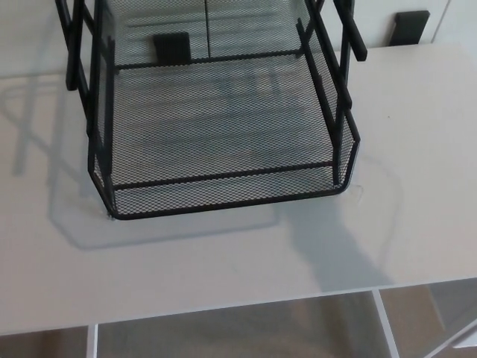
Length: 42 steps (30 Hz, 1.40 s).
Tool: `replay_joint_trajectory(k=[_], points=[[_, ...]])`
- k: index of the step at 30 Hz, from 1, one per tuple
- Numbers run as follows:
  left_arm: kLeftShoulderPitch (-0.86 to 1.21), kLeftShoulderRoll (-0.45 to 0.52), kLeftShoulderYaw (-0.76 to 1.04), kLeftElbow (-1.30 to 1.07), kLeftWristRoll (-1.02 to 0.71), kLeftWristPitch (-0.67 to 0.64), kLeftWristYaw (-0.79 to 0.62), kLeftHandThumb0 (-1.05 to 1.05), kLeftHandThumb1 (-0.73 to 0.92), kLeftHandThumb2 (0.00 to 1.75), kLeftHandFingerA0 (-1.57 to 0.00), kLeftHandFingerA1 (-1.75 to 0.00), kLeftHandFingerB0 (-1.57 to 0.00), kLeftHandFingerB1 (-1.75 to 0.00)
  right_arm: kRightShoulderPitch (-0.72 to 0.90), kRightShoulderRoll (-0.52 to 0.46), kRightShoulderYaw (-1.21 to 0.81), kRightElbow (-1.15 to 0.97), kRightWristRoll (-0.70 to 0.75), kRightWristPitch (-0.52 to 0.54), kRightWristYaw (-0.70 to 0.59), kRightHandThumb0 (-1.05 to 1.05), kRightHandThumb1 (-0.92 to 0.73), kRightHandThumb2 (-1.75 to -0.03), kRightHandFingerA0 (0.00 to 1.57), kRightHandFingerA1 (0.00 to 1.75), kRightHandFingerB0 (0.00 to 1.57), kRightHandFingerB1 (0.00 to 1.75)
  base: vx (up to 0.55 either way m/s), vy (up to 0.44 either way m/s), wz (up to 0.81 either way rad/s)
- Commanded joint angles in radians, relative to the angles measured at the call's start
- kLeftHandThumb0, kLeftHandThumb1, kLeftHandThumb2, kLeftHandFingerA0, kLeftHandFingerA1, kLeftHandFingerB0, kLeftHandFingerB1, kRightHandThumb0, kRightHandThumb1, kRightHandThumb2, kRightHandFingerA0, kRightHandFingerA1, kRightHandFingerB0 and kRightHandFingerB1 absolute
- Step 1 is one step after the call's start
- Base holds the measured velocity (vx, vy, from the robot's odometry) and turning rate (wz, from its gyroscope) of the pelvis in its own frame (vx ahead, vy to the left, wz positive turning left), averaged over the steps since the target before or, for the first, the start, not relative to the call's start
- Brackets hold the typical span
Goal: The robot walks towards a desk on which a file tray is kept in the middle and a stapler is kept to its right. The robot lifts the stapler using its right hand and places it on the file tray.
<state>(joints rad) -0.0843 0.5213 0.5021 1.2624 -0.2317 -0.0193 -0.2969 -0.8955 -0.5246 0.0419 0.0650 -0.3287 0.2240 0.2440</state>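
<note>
A black wire-mesh file tray [223,195] stands on the white desk [417,149], filling the upper middle of the head view. Its lower tier is bare mesh, and upright side posts rise out of the top of the picture. No stapler shows anywhere on the desk or in the tray. Neither of my hands is in the picture. A dark shadow falls on the desk below the tray's right corner.
The desk's front edge [223,304] runs across the bottom of the view, with white frame legs [387,328] and brownish floor below it. Two black brackets [411,26] sit at the far edge, one seen through the mesh.
</note>
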Motion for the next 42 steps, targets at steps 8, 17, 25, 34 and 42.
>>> replay_joint_trajectory(k=[8,17,25,34,42], points=[[-0.002,0.011,-0.017,0.005,0.002,-0.052,0.003,-1.05,0.84,0.89,-0.48,-1.7,-0.3,-1.52,-0.049,0.103,0.22,-0.116,-0.102,0.198,0.105,-0.25,-0.57,-1.11,0.85,1.75,0.75,1.44,0.0,0.0,0.0],[-0.013,0.004,-0.019,0.005,-0.003,-0.053,-0.002,-1.05,0.8,0.89,-0.4,-1.69,-0.03,-1.66,-0.002,0.129,0.4,-0.014,-0.224,0.217,0.111,-0.29,-0.64,-0.92,0.84,1.75,0.63,1.67,0.0,0.0,0.0],[-0.02,0.0,-0.028,0.008,0.003,-0.048,0.002,-1.05,0.83,0.87,-0.47,-1.71,-0.24,-1.49,-0.023,0.201,0.472,0.13,-0.29,0.231,0.08,-0.4,-0.83,-0.64,0.85,1.75,0.57,1.62,0.0,0.0,0.0],[-0.004,-0.009,-0.046,0.003,0.014,-0.069,0.001,-1.05,0.83,0.87,-0.48,-1.7,-0.31,-1.54,0.002,0.298,0.536,0.244,-0.365,0.213,0.012,-0.29,-0.74,-0.78,0.81,1.61,0.73,0.62,0.0,0.0,0.0],[-0.015,-0.014,-0.037,0.004,-0.005,-0.052,0.007,-1.05,0.85,0.76,-0.37,-1.67,-0.12,-1.35,-0.057,0.337,0.611,0.309,-0.454,0.153,0.011,-0.42,-0.87,-0.67,0.83,1.63,0.66,1.25,0.0,0.0,0.0]])
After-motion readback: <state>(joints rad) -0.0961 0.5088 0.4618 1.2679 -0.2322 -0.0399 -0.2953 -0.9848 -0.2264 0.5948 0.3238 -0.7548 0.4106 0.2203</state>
